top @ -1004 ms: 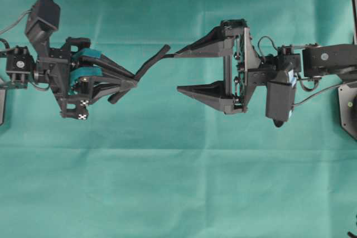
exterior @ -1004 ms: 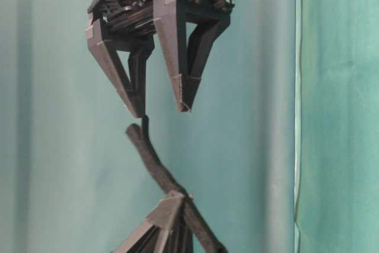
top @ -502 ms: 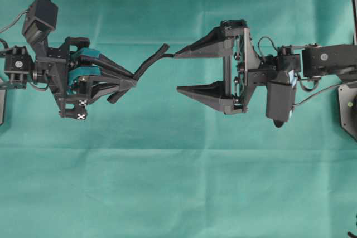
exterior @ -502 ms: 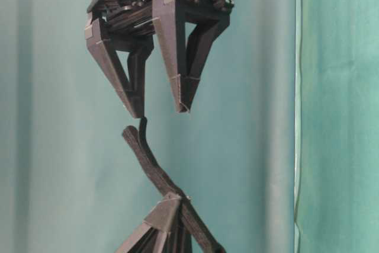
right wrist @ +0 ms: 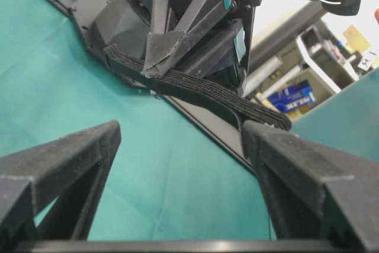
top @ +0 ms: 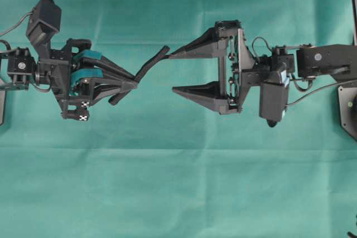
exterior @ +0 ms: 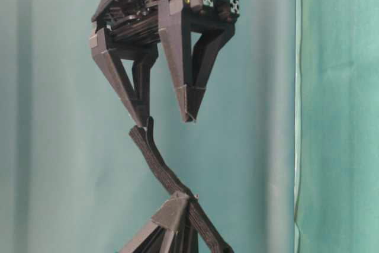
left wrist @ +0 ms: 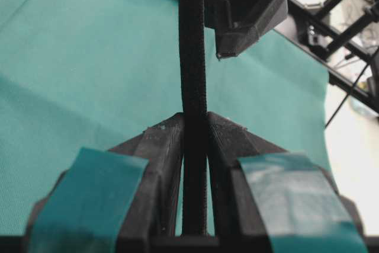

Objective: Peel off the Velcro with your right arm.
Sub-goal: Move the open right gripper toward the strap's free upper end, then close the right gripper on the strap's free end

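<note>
Currently, the Velcro is clamped mid-length by the left gripper above the green cloth. Its free end is touched by one finger of the wide-open right gripper.

A plain teal-green cloth fills the overhead frame. The Velcro is black. The left gripper is black with teal pads and a black-and-white checker tag; the right gripper looks dark grey, perhaps black.
</note>
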Robot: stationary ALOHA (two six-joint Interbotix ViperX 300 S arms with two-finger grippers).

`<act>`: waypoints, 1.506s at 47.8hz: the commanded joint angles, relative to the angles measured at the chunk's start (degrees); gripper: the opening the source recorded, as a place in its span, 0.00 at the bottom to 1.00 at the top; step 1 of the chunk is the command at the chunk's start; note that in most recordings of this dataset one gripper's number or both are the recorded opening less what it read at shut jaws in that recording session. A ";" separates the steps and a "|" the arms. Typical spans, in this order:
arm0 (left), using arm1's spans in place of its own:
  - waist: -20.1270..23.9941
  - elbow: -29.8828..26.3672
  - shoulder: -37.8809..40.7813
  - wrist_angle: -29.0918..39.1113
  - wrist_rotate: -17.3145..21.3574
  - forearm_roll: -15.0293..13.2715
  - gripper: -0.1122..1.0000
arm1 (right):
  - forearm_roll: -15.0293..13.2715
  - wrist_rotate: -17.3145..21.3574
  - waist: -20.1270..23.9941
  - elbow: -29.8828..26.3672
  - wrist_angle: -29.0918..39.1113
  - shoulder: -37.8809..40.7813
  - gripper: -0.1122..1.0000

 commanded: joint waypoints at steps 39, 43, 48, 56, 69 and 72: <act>-0.35 -0.88 -0.44 -0.62 0.09 0.00 0.19 | 0.00 0.26 -0.88 -2.29 -1.93 1.58 0.76; -0.44 -0.88 -0.35 -0.62 0.09 -0.09 0.19 | 0.00 0.26 -0.88 -2.37 -1.85 1.67 0.76; -0.35 -0.79 -0.44 -0.62 0.09 0.00 0.19 | 0.00 0.26 -0.88 -2.37 -1.85 1.67 0.71; -0.35 -0.88 -0.44 -0.62 0.09 0.00 0.19 | 0.00 0.26 -1.05 -2.46 -1.93 1.67 0.31; -0.53 -0.79 -0.44 -0.62 0.09 -0.09 0.19 | 0.18 0.26 -1.49 -2.99 -1.85 1.67 0.08; -0.53 -0.79 -0.44 -0.62 0.00 0.00 0.19 | 0.18 0.26 -1.41 -3.08 -1.93 1.76 0.06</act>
